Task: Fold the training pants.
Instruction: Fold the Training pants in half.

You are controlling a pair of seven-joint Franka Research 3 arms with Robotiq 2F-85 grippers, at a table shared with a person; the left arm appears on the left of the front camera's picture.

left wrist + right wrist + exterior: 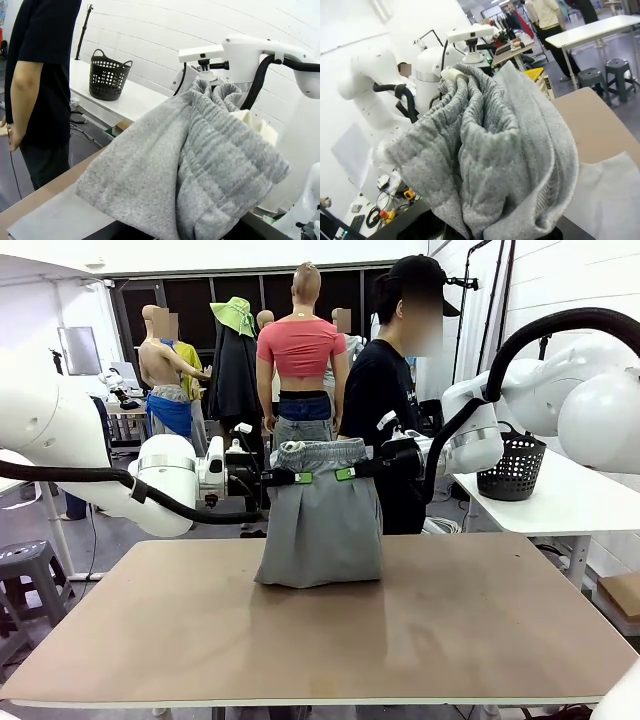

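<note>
A: Where were the training pants [322, 515]?

B: Hanging between the two arms — the left gripper [297, 478] and the right gripper [350, 474] each had its jaws clamped on the gathered waistband, one at either end.

A: And the lower part?

B: The fabric draped down and its bottom edge rested on the tabletop [450, 620], bunched a little. A person [385, 390] in black stood just behind — beside a black basket [512, 466] on a white table

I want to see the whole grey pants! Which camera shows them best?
The front view: the training pants hang whole from both tools, hem on the table. Both wrist views show just bunched waistband fabric up close.
</note>
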